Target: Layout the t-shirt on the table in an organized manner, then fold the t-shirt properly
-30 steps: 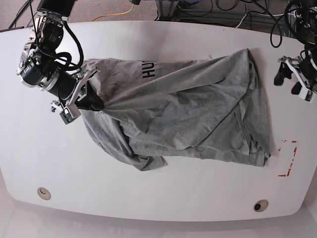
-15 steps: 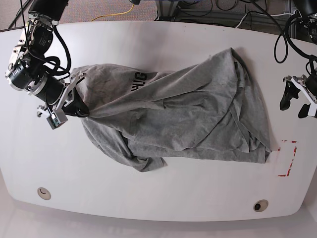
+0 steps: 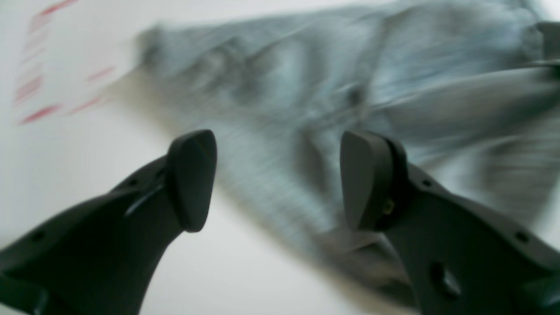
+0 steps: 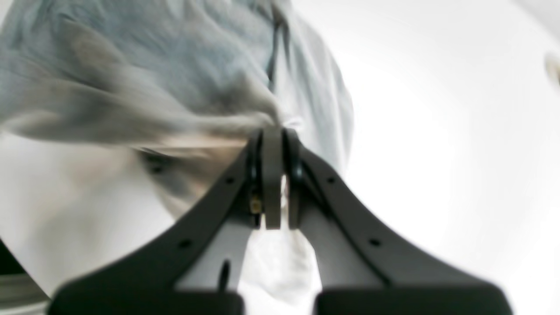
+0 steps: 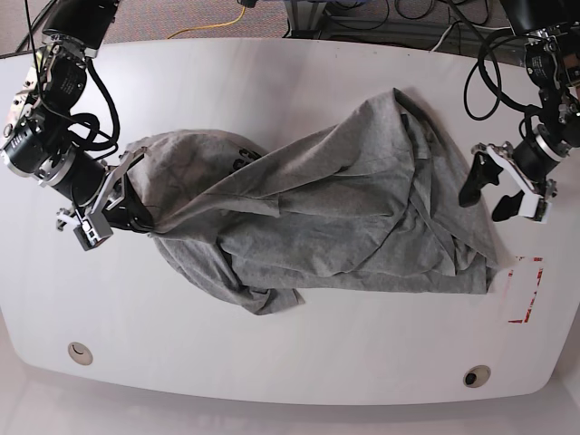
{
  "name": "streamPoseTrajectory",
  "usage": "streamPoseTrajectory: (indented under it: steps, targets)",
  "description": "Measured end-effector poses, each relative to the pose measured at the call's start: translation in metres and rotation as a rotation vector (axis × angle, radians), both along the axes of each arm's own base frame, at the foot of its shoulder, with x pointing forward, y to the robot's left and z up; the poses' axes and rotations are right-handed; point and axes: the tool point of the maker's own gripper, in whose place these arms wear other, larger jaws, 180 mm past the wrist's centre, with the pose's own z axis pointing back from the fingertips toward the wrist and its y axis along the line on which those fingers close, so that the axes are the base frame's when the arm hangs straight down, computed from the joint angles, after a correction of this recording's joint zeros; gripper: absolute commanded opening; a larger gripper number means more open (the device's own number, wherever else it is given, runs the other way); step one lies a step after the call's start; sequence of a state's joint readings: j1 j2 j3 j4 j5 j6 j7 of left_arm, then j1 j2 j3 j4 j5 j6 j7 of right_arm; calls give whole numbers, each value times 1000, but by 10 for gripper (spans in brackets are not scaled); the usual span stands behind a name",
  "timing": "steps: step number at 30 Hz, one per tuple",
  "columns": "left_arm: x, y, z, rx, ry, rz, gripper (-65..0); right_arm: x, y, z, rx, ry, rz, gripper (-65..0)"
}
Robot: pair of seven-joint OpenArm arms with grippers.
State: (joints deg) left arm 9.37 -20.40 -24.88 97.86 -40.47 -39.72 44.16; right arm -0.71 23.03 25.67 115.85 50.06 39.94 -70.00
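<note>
The right fingers are clenched on a fold of the grey t-shirt; in the right wrist view the cloth is bunched between the two pads and stretches away from them in a tight ridge. The left fingers are released, standing wide apart with nothing between them, and they hover above the worktop just beside the far edge of the shirt, near the red mark.

The t-shirt lies in the middle of the worktop, crumpled and twisted, not yet flat. From the right fingers it runs across to the side of the left fingers, where a thick layered fold is piled up. The lettering is almost hidden in the wrinkles close to the right fingers.

I think the laying out is still at an early stage. Several things can go wrong from here. The right fingers hold only a small pinch of cloth, so if the pull is strong the fabric can slip out and the shirt falls back in a heap. If only this side is pulled, the whole shirt can slide over the glossy surface instead of opening. The left fingers may close on several layers together at the piled fold, and then the twist stays inside. The left wrist view is blurred, so where exactly the hem lies under the left fingers I cannot tell.
</note>
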Motion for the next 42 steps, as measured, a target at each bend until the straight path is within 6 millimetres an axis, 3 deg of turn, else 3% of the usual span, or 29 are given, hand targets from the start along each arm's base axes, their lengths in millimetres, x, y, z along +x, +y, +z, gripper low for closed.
streamPoseTrajectory:
  steps: [5,9,21,24,30,35,42]
  targets:
    - [-16,-59,-27,15,117,-196,-235,-2,1,-3,-5,13,1,-650]
    - [-25,-96,-16,9,79,-305,-235,-1,1,-3,-2,11,3,-650]
    - [-29,-126,-22,266,47,-451,-235,-3,10,-8,-1,26,28,-650]
    - [-24,-123,-19,333,23,-450,-235,-2,10,-7,-1,24,29,-650]
    - [-9,-89,-20,532,19,-400,-232,-2,10,-7,-1,25,30,-650]
    - [-9,-66,-20,621,39,-399,-232,-3,12,-8,-2,28,35,-650]
    - [-12,-54,-23,663,69,-401,-232,-3,16,-10,4,31,43,-650]
